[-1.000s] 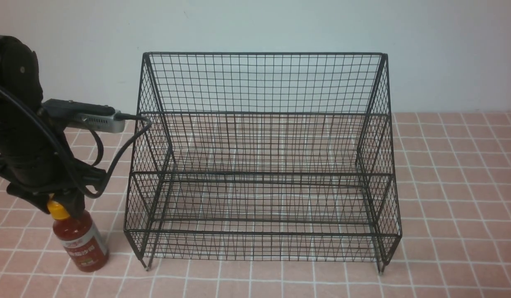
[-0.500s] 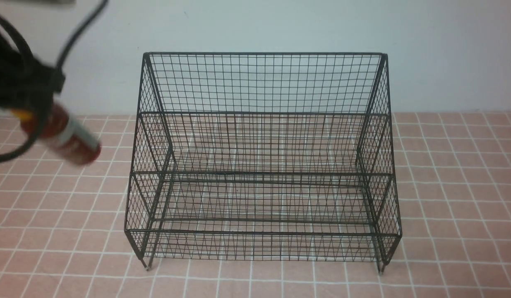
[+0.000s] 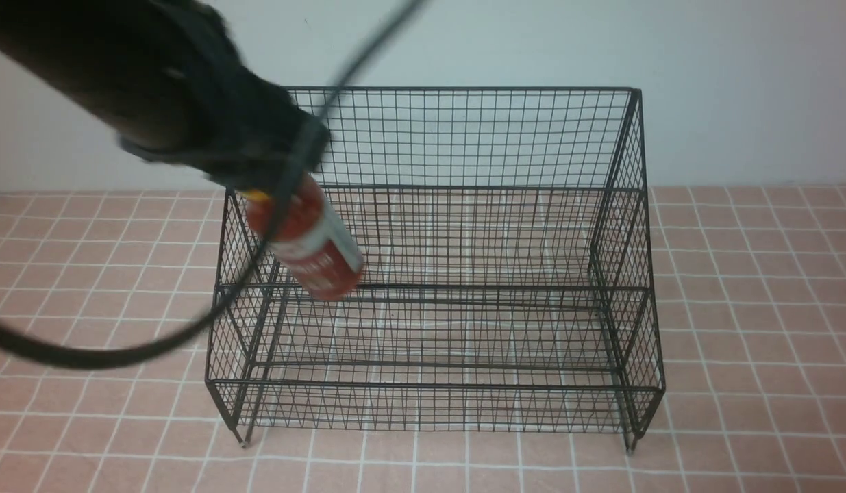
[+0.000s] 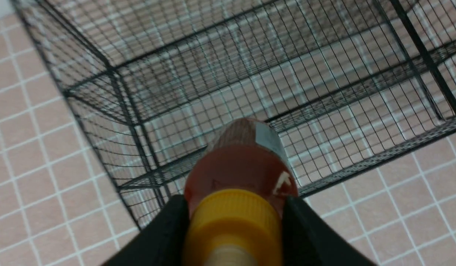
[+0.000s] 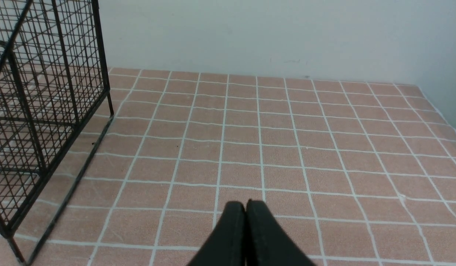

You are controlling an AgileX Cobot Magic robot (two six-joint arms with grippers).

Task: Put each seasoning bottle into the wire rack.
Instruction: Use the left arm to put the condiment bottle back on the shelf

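Observation:
The seasoning bottle (image 3: 309,243), red-orange with a yellow cap and a white-and-red label, hangs tilted in the air over the left end of the wire rack (image 3: 436,205). My left gripper (image 3: 258,185) is shut on its neck; the fingers are blurred in the front view. In the left wrist view the bottle (image 4: 242,166) sits between the two black fingers of the left gripper (image 4: 233,218), above the rack's (image 4: 250,74) tiers. My right gripper (image 5: 245,207) is shut and empty above the tiled surface beside the rack's right end (image 5: 36,111); it does not show in the front view.
The rack stands on a pink tiled surface (image 3: 751,308) against a pale wall (image 3: 738,82). A black cable (image 3: 121,352) from the left arm loops down in front of the rack's left side.
My left gripper has lifted the bottle from the tiles left of the rack, carried it up and to the right, and now holds it over the rack's left end.

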